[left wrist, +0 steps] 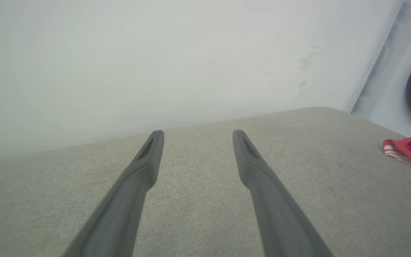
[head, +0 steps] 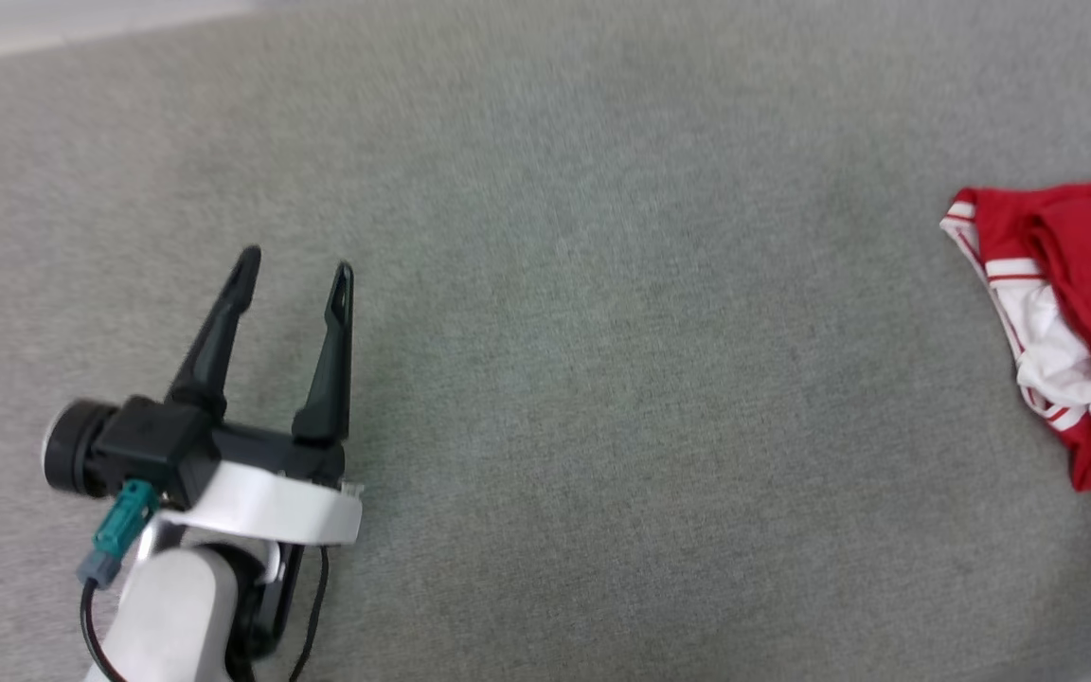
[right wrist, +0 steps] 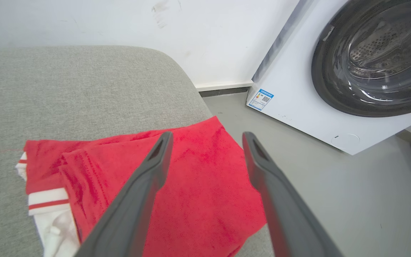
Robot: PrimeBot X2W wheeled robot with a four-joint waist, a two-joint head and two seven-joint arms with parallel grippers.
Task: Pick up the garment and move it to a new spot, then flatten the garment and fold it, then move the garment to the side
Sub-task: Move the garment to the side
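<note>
Two spread, empty fingers of the left gripper (head: pixel 297 262) hang over the grey woven cushion (head: pixel 602 426) in the head view; the bunched red jersey garment with white striped sleeves (head: pixel 1090 275) lies far right, cut by the frame. Left wrist view: garment well apart. Right wrist view: right gripper (right wrist: pixel 207 135) released above it; its overhanging edge could slip to the floor (right wrist: pixel 334 185); lettering hidden

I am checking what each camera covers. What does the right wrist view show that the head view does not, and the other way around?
Right wrist view adds: the open right gripper over the garment, a white washing machine with a dark round door, and the grey floor.
Head view adds: the open left gripper over bare cushion, well apart from the garment.
Both share: the red and white garment lying bunched on the grey cushion.
</note>
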